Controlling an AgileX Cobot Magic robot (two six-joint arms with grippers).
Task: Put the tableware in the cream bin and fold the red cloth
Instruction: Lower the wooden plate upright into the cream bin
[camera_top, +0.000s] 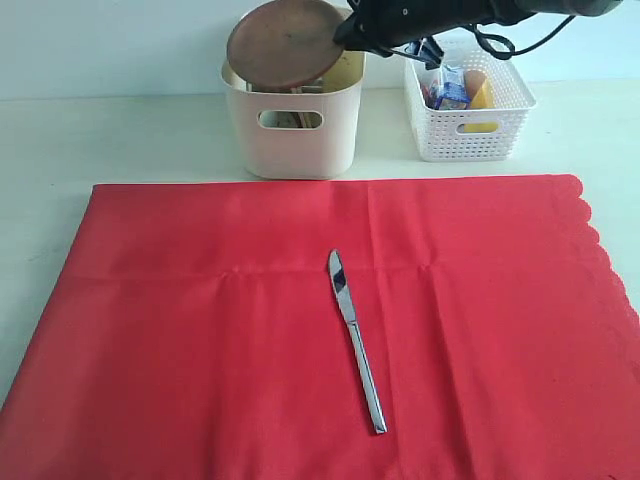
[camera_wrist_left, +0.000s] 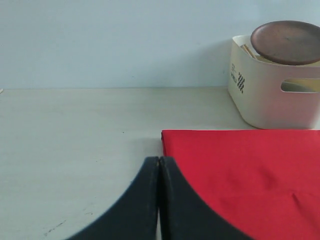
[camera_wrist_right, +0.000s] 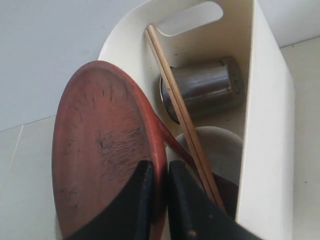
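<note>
A: Progress?
B: Partway, by my read. The cloth (camera_top: 220, 340) lay spread flat over the table (camera_wrist_left: 75, 130), scalloped edge on the right in the exterior view, with no fold made. All the folding was left to do.

A: Bin?
B: The bin (camera_top: 290, 140) stood just past the cloth's far edge, left of the basket (camera_top: 470, 125). The right wrist view showed the bowl (camera_wrist_right: 225, 150) at the bottom, the cup (camera_wrist_right: 205, 90) on its side by the handle cut-out, and the chopsticks (camera_wrist_right: 175, 95) slanting across both. A dark strip (camera_wrist_right: 175, 142) beside the chopsticks may have been the spoon, but I couldn't tell.

A: Basket?
B: Food only, as far as it showed. There was a blue carton (camera_top: 452, 88) and something yellow. I saw no tableware in it.

A: Plate?
B: The plate (camera_top: 285, 42) was tilted on edge at the bin's mouth. The right gripper (camera_wrist_right: 159, 167) had its jaws pinched narrow on the rim, one finger on each face. I judged the plate not yet dropped in, so that was the step in hand.

A: Knife?
B: The knife (camera_top: 355, 340) was the only tableware out of the bin. It lay on the cloth near the middle, blade end toward the bin, well apart from both grippers. It needed binning before any fold.

A: Other claw?
B: The left gripper (camera_wrist_left: 159, 160) had its jaws pressed together and held nothing. It hung well short of the cloth corner on the bin's side, only pointing toward it.
</note>
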